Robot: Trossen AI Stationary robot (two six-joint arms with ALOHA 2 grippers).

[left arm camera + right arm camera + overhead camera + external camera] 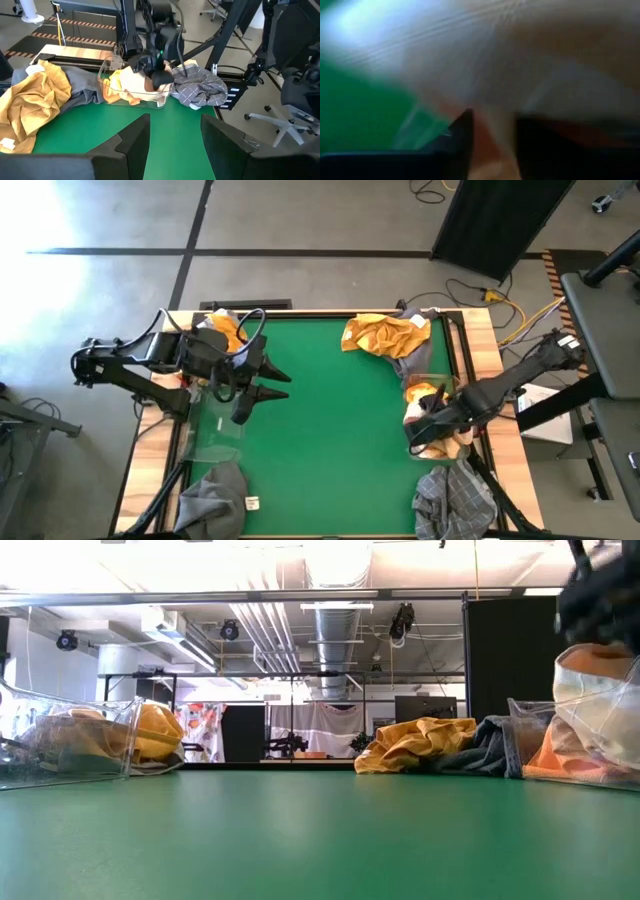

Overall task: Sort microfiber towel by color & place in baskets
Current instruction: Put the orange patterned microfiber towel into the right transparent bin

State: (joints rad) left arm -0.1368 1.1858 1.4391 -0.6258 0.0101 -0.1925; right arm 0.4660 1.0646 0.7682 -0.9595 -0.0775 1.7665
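The right basket (437, 416) (131, 90) (590, 735) stands by the table's right edge and holds bunched orange-yellow towels (422, 393). My right gripper (420, 434) (156, 76) reaches down into it, open, with pale orange cloth (535, 65) filling its wrist view. My left gripper (268, 383) (172, 137) hovers open over the table's left half, next to the left basket (216, 426) (65, 745). An orange towel (385, 334) lies over a grey towel (410, 363) at the far right. Another orange towel (226, 330) lies at the far left. My right gripper comes slanting down from the table's right into the basket's orange towels (134, 80). Its fingers (462, 132) stand apart right at the cloth, but I cannot tell whether they touch it.
A grey towel with a white tag (214, 496) lies at the near left corner, and a grey checked cloth (456, 496) (200, 90) at the near right. The green mat's middle (330, 430) is bare. Cables run beyond the far right corner.
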